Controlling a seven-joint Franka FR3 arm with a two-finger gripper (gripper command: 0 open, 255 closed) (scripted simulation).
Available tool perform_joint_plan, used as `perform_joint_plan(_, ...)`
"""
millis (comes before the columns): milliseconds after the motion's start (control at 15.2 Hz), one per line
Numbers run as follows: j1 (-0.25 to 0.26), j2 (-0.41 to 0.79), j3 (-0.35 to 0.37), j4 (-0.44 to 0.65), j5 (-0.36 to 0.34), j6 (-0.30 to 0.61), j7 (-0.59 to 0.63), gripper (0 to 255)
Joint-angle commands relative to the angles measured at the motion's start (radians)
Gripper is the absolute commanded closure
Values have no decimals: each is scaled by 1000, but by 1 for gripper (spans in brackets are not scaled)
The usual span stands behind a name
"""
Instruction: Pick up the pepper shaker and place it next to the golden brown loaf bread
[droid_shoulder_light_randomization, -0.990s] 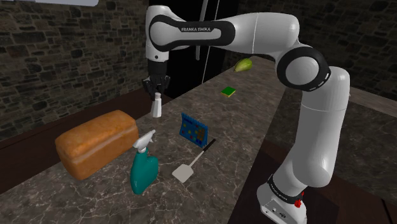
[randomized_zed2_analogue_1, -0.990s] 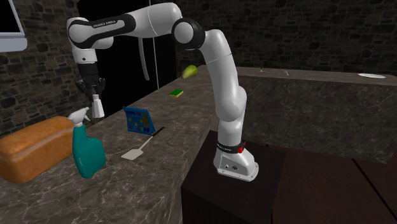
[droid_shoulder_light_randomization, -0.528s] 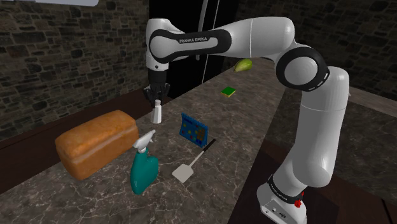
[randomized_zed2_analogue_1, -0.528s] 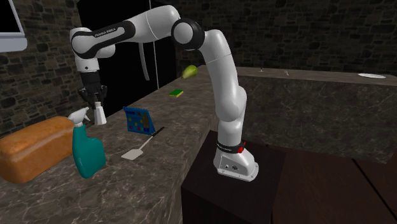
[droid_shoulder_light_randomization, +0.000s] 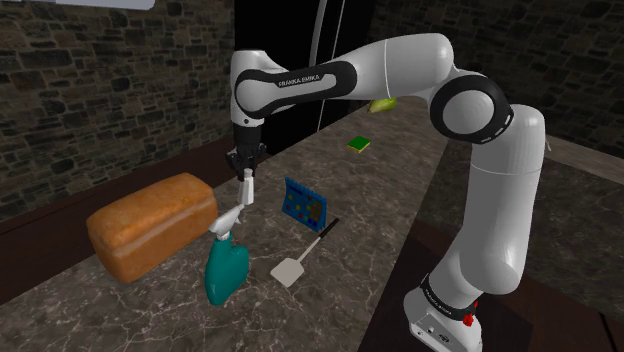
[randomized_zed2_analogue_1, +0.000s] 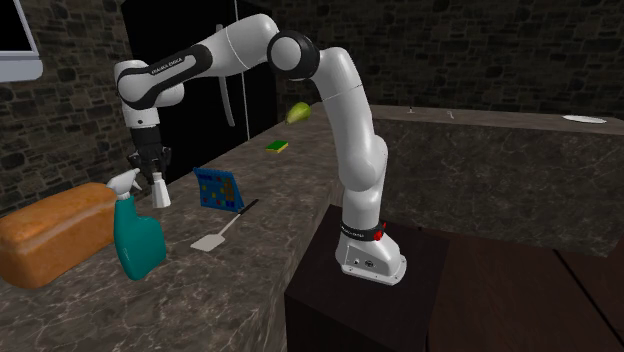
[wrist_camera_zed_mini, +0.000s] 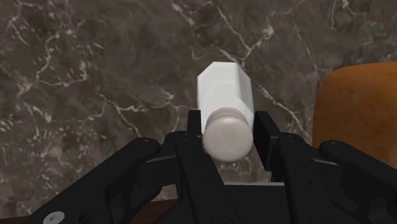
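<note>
The pepper shaker (droid_shoulder_light_randomization: 247, 187) (randomized_zed2_analogue_1: 160, 190) is a small white faceted bottle (wrist_camera_zed_mini: 224, 105) with a rounded cap. My black gripper (droid_shoulder_light_randomization: 245, 170) (randomized_zed2_analogue_1: 156, 171) (wrist_camera_zed_mini: 228, 137) is shut on its cap end and holds it upright just above the dark marble counter (droid_shoulder_light_randomization: 380, 190). The golden brown loaf (droid_shoulder_light_randomization: 152, 224) (randomized_zed2_analogue_1: 50, 233) lies at the shoulder view's left of the shaker, a short gap away. An orange-brown edge of the loaf (wrist_camera_zed_mini: 356, 108) shows beside the fingers in the wrist view.
A teal spray bottle (droid_shoulder_light_randomization: 226, 262) (randomized_zed2_analogue_1: 137, 232) stands close to the shaker, in front of the loaf. A blue patterned card (droid_shoulder_light_randomization: 303, 203), a spatula (droid_shoulder_light_randomization: 300, 258), a green sponge (droid_shoulder_light_randomization: 359, 143) and a yellow-green fruit (droid_shoulder_light_randomization: 382, 102) sit further along the counter. A stone wall is behind.
The gripper has come down and a little nearer the spray bottle with the shaker in it. The shaker now hangs lower, close to the counter. The loaf and other things have not moved.
</note>
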Motion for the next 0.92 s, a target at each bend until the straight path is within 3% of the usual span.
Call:
perform_joint_plan(0, 1, 7, -1, -1, -1, 9, 0, 255)
perform_joint_plan(462, 1, 7, -1, -1, -1, 9, 0, 255)
perform_joint_plan(528, 1, 7, -1, -1, -1, 9, 0, 0)
perform_joint_plan(858, 1, 7, -1, -1, -1, 9, 0, 0)
